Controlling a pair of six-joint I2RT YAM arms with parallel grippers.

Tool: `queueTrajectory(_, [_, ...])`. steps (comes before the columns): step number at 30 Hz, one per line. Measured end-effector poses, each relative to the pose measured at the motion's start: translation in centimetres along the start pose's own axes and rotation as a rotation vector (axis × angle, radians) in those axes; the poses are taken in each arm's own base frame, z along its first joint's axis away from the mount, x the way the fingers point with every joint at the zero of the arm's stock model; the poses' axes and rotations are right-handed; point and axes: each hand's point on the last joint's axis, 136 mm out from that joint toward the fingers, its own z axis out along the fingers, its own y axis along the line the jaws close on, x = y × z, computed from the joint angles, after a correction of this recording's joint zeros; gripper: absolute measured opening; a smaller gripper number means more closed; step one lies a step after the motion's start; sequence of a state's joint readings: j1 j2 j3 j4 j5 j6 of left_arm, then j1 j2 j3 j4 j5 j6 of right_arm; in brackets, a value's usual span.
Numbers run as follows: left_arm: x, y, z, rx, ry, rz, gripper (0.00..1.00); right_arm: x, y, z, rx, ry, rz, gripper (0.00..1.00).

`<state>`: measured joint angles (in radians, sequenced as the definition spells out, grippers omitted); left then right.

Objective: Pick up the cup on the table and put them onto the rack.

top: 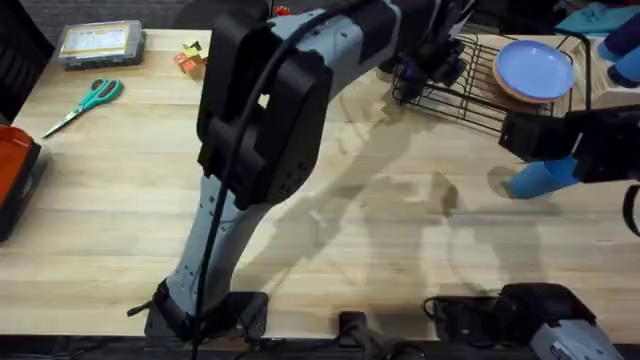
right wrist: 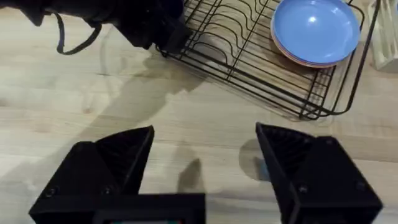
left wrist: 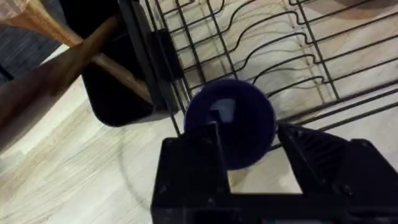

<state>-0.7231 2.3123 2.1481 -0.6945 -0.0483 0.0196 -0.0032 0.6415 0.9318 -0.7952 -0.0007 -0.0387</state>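
Gripping the navy cup [left wrist: 233, 121] (seemingly over the rack [left wrist: 261, 50]), left tool [left wrist: 249, 180].

a robotics lab or test bench is suggested rather than a home kitchen. a pale wooden table [top: 120, 190] is seen, with two robot arm bases clamped at its near edge and cables run beside them. kitchen things are laid out as props: a black wire dish rack [top: 480, 90] at the far right, with blue plates [top: 535, 68] stacked in it. workshop items are mixed among them: green-handled scissors [top: 85, 103] at the far left, a clear compartment box [top: 100, 43] behind them, and an orange and black case [top: 15, 175] at the left edge.
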Motion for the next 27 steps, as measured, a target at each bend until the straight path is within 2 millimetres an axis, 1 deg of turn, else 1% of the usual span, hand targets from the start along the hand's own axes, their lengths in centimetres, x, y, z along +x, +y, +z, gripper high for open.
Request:
queueTrajectory(9, [0.01, -0.45, -0.01, 0.026, 0.0, 0.0, 0.606, 0.0, 0.0, 0.0, 0.0, 0.0, 0.0, 0.993])
queueTrajectory(22, [0.0, -0.5, -0.06, 0.029, 0.001, 0.0, 0.609, 0.0, 0.0, 0.0, 0.0, 0.0, 0.0, 0.993])
queueTrajectory(27, [-0.8, -0.44, -0.79, 0.029, -0.011, 0.0, 0.609, 0.0, 0.0, 0.0, 0.0, 0.0, 0.0, 0.993])
